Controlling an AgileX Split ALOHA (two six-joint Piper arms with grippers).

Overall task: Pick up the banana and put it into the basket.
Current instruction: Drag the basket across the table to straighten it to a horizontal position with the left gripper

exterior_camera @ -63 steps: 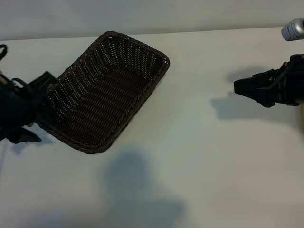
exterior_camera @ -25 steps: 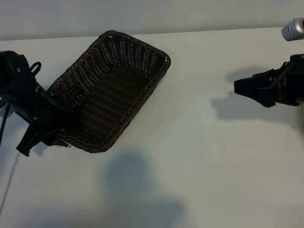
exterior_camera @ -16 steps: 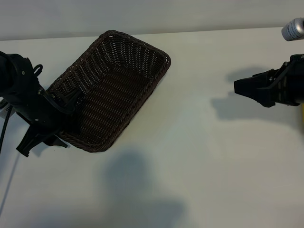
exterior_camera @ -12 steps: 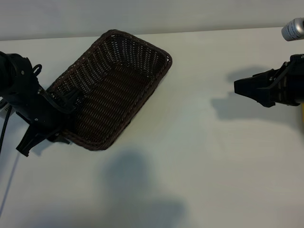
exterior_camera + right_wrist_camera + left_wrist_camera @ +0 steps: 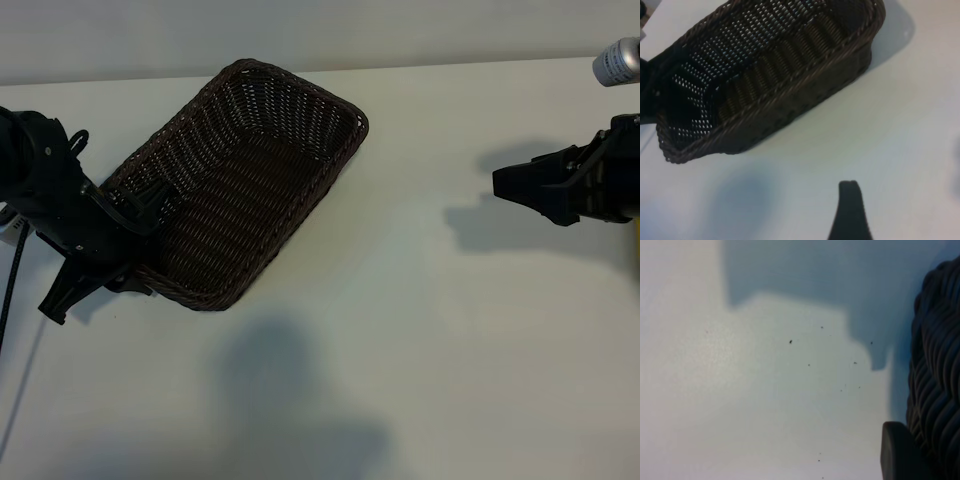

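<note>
Basket [image 5: 292,108] is lying diagonally on the white table [image 5: 420,330], left of centre in the exterior view, one short end pointing toward the far edge and the other toward the left arm. Left gripper [image 5: 135,235] is sitting at that nearer short end, right on the braided rim. In the left wrist view a dark part of the left gripper [image 5: 897,452] is touching the outside of the basket [image 5: 935,365]. The gripper is clamping the wicker, the rest of it hidden behind the wall. Right gripper [image 5: 505,185] is hovering above the table at the right edge, well apart from the basket, jaws standing wide apart and holding nothing. Its wrist view is looking across the table at the basket [image 5: 790,100], with one tip of the right gripper [image 5: 850,200] showing. The banana is not identifiable in any view. A thin yellow sliver [image 5: 637,240] is showing at the right edge beneath the right arm, too little to name. A silver-grey cylinder [image 5: 618,60] is poking in at the far right corner.
</note>
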